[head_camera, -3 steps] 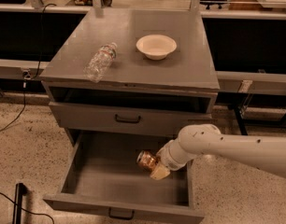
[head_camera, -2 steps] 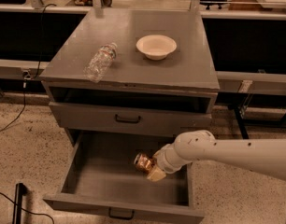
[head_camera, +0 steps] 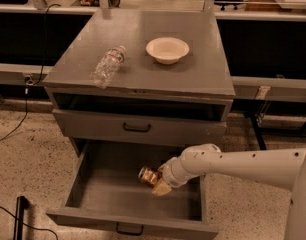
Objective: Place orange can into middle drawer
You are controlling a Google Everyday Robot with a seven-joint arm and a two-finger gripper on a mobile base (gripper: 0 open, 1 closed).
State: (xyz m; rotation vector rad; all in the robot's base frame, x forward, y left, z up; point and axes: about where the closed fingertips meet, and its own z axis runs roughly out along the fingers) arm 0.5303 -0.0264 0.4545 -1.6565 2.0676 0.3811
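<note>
Pulled-out middle drawer (head_camera: 108,189) stood open beneath closed upper drawer (head_camera: 93,126). End effector (head_camera: 161,183) reached inside, over drawer's right half, opening around orange can (head_camera: 149,175); can lay tipped sideways, silver end facing left. Carry judged nearly complete: rest of release and arm withdrawal remained, can apparently not yet resting on drawer floor. Compared with one second earlier, can and end effector sat slightly further left and lower.

No legible text or labels; none on orange can (head_camera: 148,175), held by gripper (head_camera: 158,182) inside middle drawer (head_camera: 95,196).
</note>
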